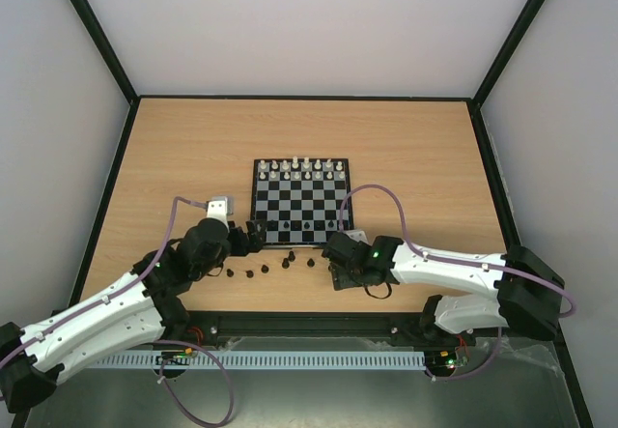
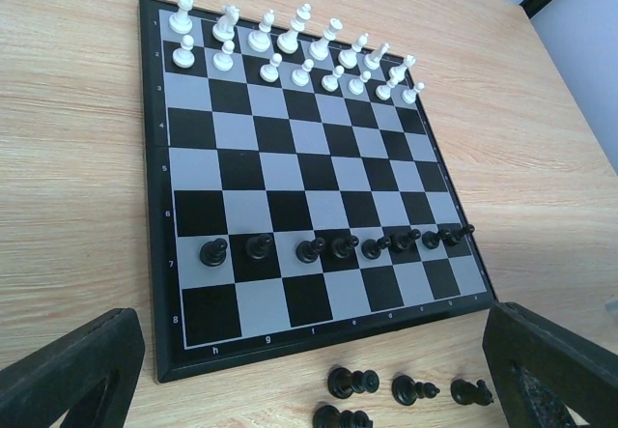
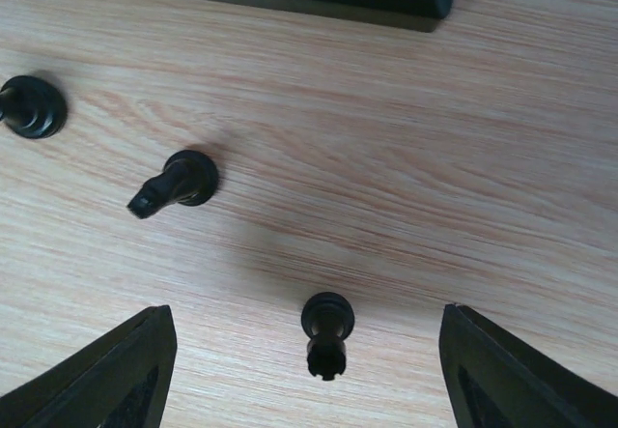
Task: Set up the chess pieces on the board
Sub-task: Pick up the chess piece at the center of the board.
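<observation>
Board [image 1: 301, 201]: black and silvery checkered squares, dark border, flat on wooden desk [image 1: 193, 157]; directly ahead of left pincer [image 1: 253, 237], just beyond right pincer [image 1: 335, 252].

White chess pieces [image 2: 262, 38]: two rows on the board edge farthest from both pincers.

Black pawns [image 2: 311, 249]: one row on the board, second rank from the edge nearest left pincer.

Loose black pieces [image 1: 266, 271]: strung along the desk off the board, between the two pincers; those nearest left pincer stand upright.

Notched-top black piece [image 3: 326, 324]: on the desk between right pincer's fingers, touching neither; two more black pieces lie off to its left.

Left pincer: spread wide, holding nothing.

Right pincer: spread, pinching nothing.
</observation>
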